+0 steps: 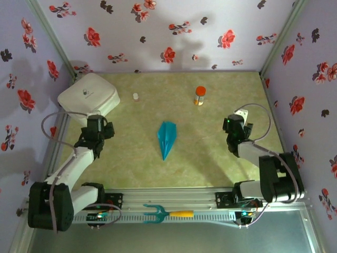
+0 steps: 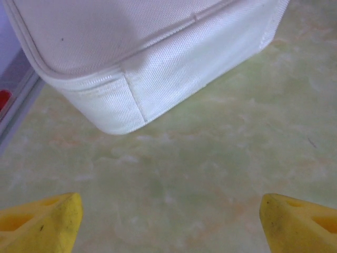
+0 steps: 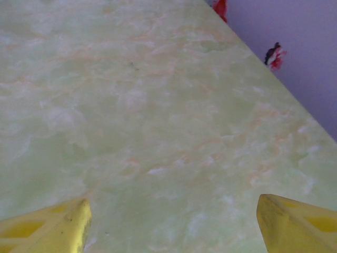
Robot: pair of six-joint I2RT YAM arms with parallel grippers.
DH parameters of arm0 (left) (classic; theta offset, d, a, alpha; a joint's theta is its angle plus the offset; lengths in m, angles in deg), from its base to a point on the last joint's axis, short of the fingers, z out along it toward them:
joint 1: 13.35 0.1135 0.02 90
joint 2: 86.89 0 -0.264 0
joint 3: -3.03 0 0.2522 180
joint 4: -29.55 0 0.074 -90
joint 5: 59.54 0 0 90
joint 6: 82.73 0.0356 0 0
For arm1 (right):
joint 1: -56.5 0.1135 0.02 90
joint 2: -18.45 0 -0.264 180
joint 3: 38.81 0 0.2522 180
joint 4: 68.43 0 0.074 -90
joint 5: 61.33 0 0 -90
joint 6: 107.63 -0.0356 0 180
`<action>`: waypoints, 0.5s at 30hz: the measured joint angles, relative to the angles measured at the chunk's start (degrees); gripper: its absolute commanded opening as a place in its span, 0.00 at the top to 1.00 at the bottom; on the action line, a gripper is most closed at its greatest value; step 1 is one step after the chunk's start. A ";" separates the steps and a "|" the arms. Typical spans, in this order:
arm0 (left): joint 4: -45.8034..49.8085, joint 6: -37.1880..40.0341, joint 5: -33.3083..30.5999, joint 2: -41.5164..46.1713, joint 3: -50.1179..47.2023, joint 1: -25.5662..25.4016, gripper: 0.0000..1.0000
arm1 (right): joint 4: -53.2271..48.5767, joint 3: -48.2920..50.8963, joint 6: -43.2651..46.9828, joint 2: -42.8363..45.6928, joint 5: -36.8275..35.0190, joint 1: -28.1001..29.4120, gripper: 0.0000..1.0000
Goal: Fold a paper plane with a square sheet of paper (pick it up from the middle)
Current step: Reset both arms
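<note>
Right of the white case (image 1: 88, 95): paper plane (image 1: 167, 138), light, crushable; pinch mid-spine gently; left end effector (image 2: 168, 211), right end effector (image 3: 174, 211) apart.

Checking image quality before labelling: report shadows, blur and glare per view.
Top external: soft shadows on the flowered back wall; paper plane sharp. Left wrist: white box shows crisp weave, shadow across its top. Right wrist: table evenly lit, no glare.

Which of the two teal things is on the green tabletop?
The paper plane, a creased pointed dart mid-table. The other, the pronged tool with a yellow handle, lies on the near metal rail.
</note>
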State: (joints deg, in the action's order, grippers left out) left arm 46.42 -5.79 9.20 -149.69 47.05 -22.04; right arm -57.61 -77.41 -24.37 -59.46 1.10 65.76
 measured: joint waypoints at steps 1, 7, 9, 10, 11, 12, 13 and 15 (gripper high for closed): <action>-2.80 1.07 0.35 -0.96 -0.92 0.72 0.12 | 2.89 0.76 1.01 -1.42 0.98 -0.26 0.16; -18.78 7.58 2.32 -8.55 -6.80 2.12 0.11 | 18.49 4.17 4.24 -6.84 7.39 -1.88 0.17; -23.76 9.20 3.80 -10.47 -7.56 2.69 0.11 | 23.76 5.22 4.02 -9.14 9.05 -3.91 0.16; -26.51 9.92 4.74 -11.30 -7.85 3.17 0.10 | 25.51 5.20 3.76 -10.84 9.38 -4.76 0.04; -28.79 10.49 5.92 -12.00 -7.93 3.76 0.10 | 25.16 4.98 3.63 -11.50 9.53 -5.33 0.01; -31.28 10.91 7.45 -12.87 -7.93 4.52 0.10 | 24.04 4.79 3.26 -11.47 9.86 -5.77 0.01; -33.94 11.30 8.85 -13.81 -7.93 5.33 0.10 | 24.63 4.74 3.04 -11.50 10.01 -6.19 0.01; -39.93 11.80 11.50 -16.26 -8.24 6.69 0.10 | 25.75 4.63 2.51 -11.67 9.62 -6.29 0.01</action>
State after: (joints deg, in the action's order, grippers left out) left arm 6.49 6.01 20.70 -165.95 38.81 -15.35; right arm -31.86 -72.78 -21.86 -71.14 10.72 59.46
